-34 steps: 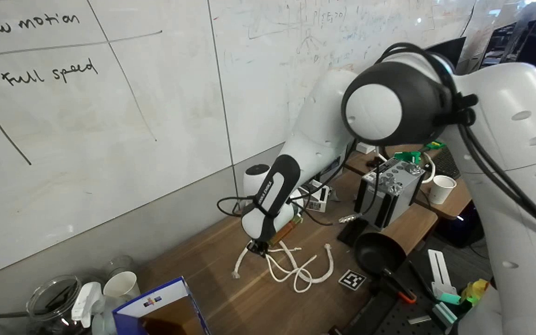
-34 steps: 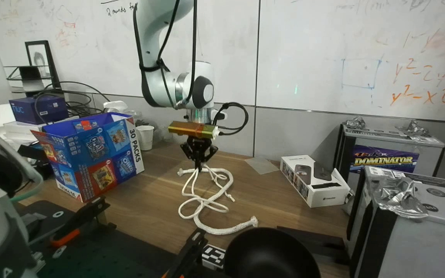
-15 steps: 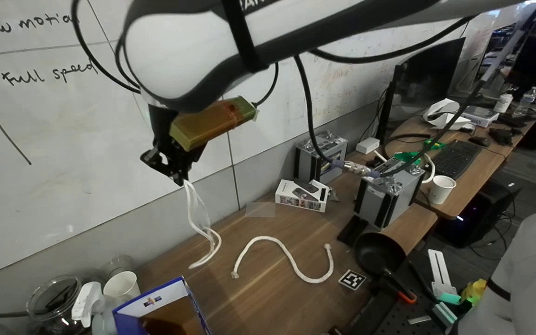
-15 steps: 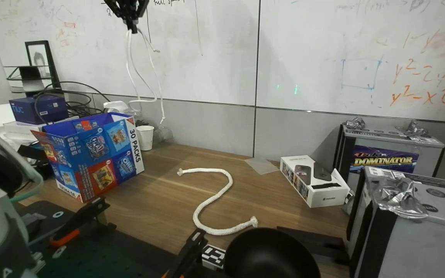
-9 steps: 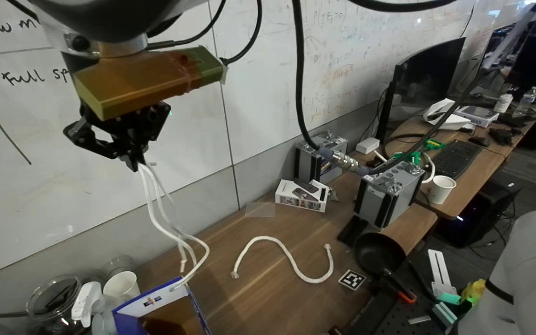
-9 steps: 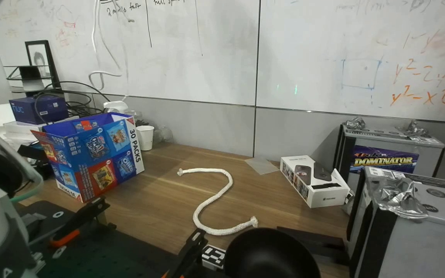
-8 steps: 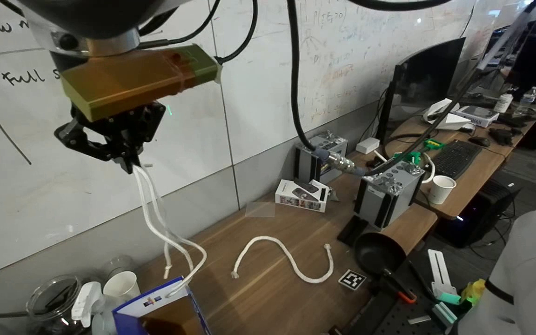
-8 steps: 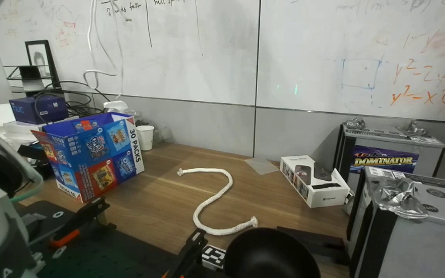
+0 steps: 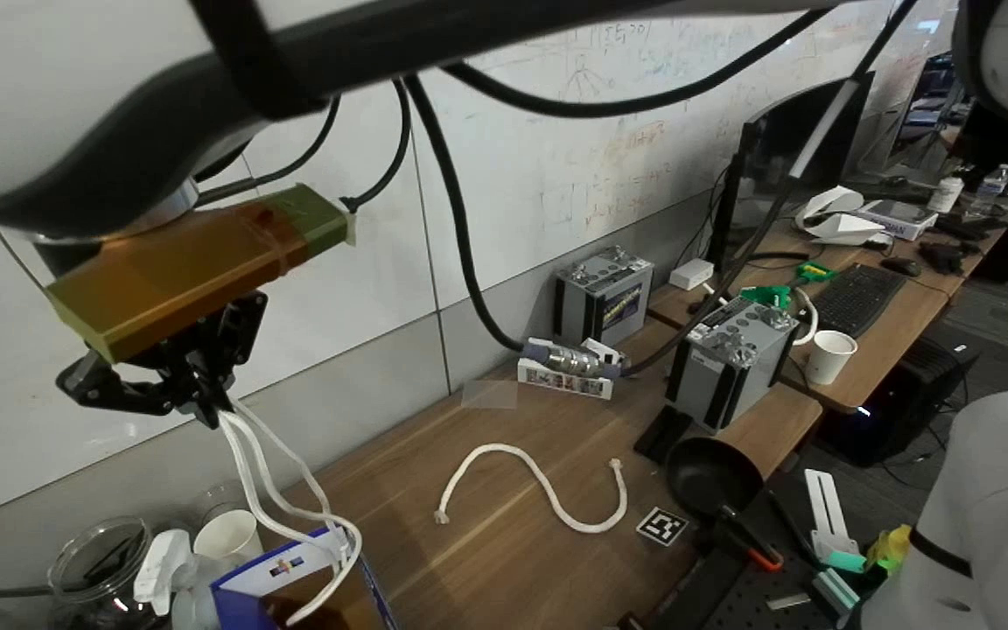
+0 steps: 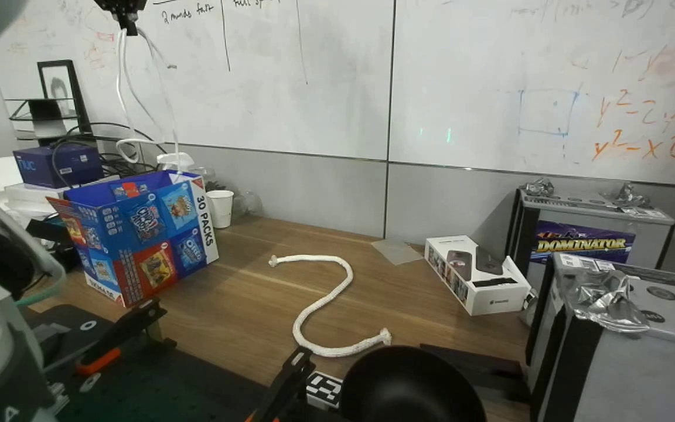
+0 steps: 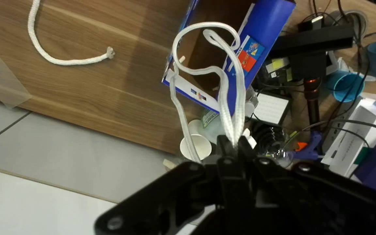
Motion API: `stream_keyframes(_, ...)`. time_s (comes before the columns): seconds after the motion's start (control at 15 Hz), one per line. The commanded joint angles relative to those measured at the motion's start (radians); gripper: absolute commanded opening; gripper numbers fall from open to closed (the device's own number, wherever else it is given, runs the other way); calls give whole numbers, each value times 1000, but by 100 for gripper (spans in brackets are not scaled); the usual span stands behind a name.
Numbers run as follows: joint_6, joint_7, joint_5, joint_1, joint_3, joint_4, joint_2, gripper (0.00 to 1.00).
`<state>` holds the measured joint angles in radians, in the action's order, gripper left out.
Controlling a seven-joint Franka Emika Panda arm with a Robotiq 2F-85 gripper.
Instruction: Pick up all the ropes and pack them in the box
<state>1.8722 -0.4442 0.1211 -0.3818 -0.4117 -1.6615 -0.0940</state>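
- Soft, even light falls on the whiteboard, which reads pale grey, with small green glints in an exterior view.
- Crumpled foil carries sharp highlights.
- The pan sinks to near-black.
- In the wrist view a dim shadow band crosses the table beside the box, whose inside is dark.
- There the pincer is murky, out of focus.
- Against the whiteboard, the hanging rope looks faint.

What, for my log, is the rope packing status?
Hand shut on thin rope, dangling above box. Curved rope loose on table. Box flap might snag thin rope.
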Motion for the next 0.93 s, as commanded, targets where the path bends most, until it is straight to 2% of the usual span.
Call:
stream_keyframes(0.0, 39, 84, -52, -13, 15, -21, -10, 2)
stream_keyframes(0.33, 95, 194, -129, -7, 21, -91, 0, 2)
stream_keyframes(0.67, 127, 257, -151, -11, 19, -142, 8, 2)
stream_keyframes(0.73, 127, 261, -155, -11, 19, -142, 2, 32)
stream_keyframes(0.8, 125, 269, -159, -11, 18, -147, 3, 34)
stream_keyframes(0.87, 124, 274, -163, -11, 18, -151, 5, 40)
